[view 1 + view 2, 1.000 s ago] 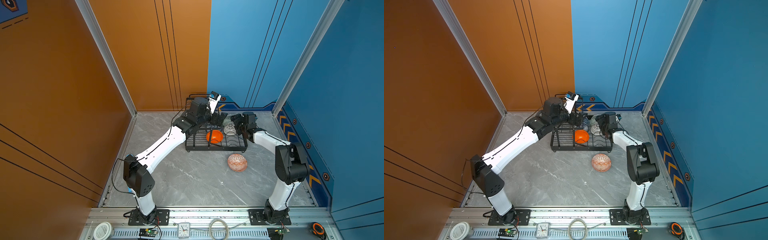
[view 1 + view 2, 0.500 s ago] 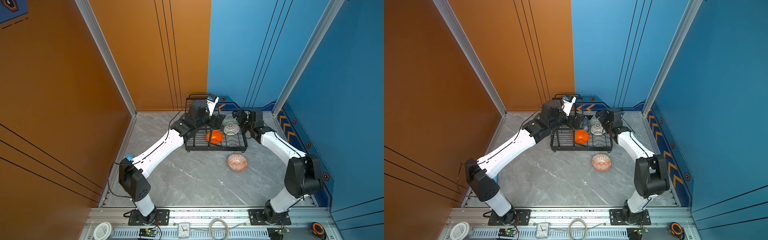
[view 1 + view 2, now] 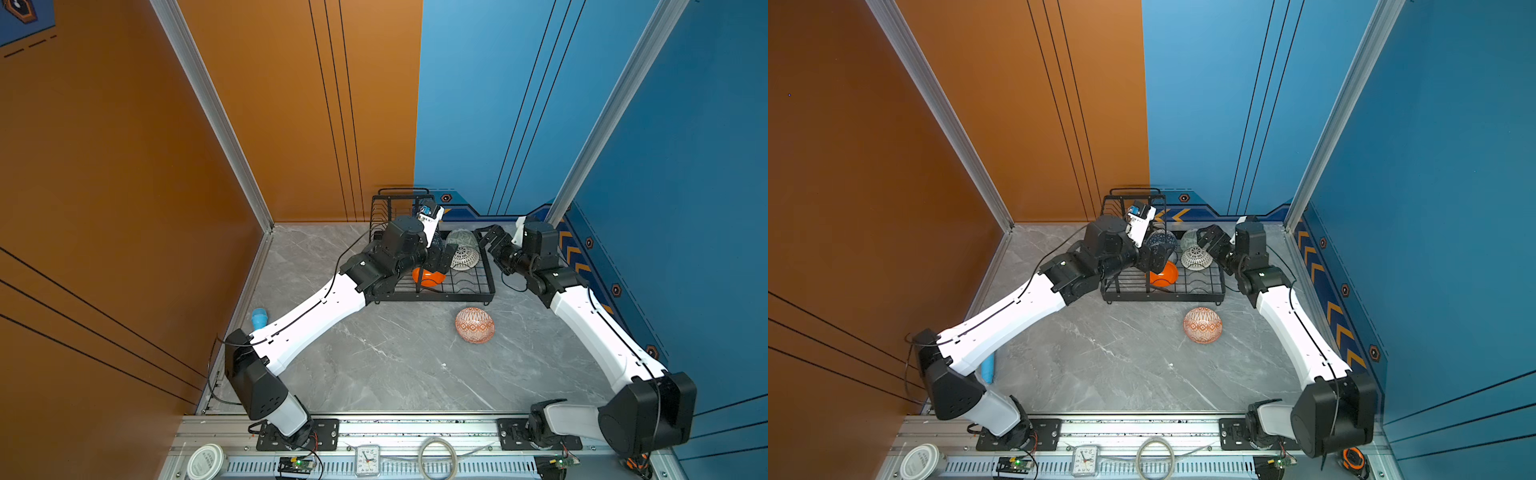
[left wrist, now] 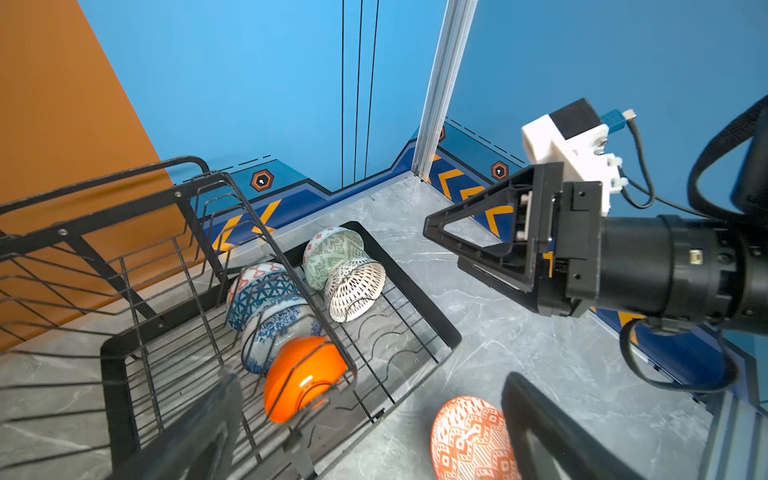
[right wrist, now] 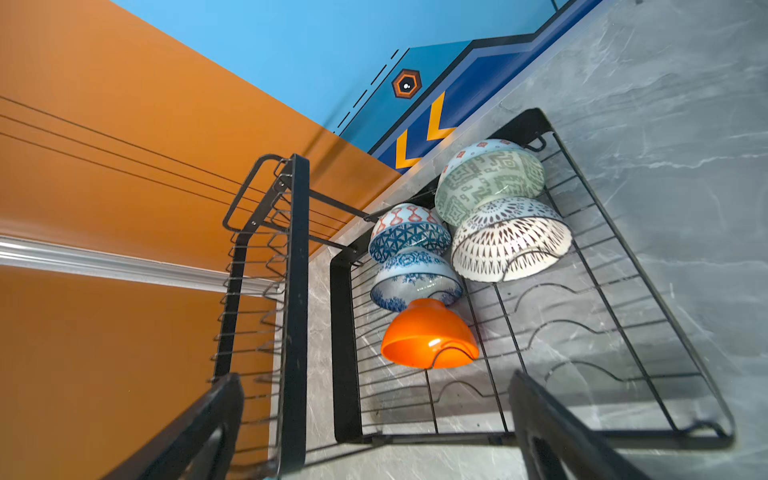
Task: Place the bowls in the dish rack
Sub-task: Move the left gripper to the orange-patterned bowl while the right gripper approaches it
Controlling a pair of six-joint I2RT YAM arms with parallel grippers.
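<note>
Your right claw (image 3: 487, 241) is spread wide and empty, standing just off the right edge of the dish rack (image 3: 449, 297), which sits at the back edge of the table (image 3: 374, 365). A second ago this claw was inside the rack over the lattice bowl (image 5: 511, 245). It has let go and backed out, and the bowl has stayed put. It lies tipped on its side in the base tray near the back right corner, leaning against the green bowl (image 5: 490, 183) behind it.

Your left claw (image 3: 441, 258) is also open with nothing between its fingers. It hovers over the tray's left row, where the blue geometric bowl (image 5: 409, 241), the floral bowl (image 5: 415, 278) and the orange bowl (image 5: 430, 336) lean one on the next.

That makes five bowls in the rack, so I judge this placement finished, with one bowl left. The diamond bowl (image 3: 474, 325) sits alone on the table, near the rack's front right corner but apart from it, and it seems to be right side up. It lies on your right arm's side, so the right claw looks like the natural one to fetch it. The tray's front right slots are free.

Mind the lattice bowl when you come back in: it rests only on a wire and its neighbour, and a nudge could roll it.
</note>
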